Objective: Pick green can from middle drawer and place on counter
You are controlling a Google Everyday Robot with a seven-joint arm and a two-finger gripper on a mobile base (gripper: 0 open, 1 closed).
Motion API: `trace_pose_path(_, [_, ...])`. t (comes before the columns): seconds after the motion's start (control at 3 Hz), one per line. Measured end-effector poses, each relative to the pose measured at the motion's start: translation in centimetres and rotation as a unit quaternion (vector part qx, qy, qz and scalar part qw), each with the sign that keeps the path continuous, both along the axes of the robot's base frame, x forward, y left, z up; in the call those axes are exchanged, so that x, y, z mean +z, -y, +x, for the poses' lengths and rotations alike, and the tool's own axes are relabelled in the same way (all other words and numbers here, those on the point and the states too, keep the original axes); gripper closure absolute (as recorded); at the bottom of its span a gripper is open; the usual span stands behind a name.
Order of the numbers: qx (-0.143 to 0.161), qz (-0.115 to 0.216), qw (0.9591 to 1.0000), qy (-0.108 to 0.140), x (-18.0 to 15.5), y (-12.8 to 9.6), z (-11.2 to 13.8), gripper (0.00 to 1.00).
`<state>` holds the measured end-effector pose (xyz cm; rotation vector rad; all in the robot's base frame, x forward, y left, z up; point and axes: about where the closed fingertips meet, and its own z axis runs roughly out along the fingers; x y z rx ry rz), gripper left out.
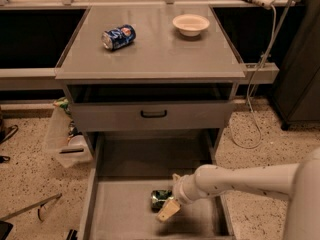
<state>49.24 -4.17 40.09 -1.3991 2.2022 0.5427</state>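
Gripper [170, 207] sits low inside the middle drawer [122, 211], front-right area, tan tip right against the green can [160, 199]. It's open, not clamped. Arm [240, 179] is smooth white, comes in over the drawer's right wall.

Green can lies on its side on the drawer's flat grey metal floor, mottled green-white skin, no legible print.

Above the drawer: grey drawer face [200, 116] with black handle [153, 114], then the matte-grey counter [165, 56]. On the counter there's a blue can [119, 37] on its side, red-white logo, text unreadable, and a round cream bowl [190, 24].
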Motion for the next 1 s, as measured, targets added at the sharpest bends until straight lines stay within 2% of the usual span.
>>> trace_pose_path(0.33, [0.006,0.018,0.9996,-0.018,-4.81,-2.89,-0.13,0.0])
trace_pose_path(0.67, [0.006,0.021,0.9994,-0.028,-5.74,-3.09,-0.75,0.19])
trace_pose_path(1.0, [0.006,0.021,0.9994,-0.028,-5.74,-3.09,-0.75,0.42])
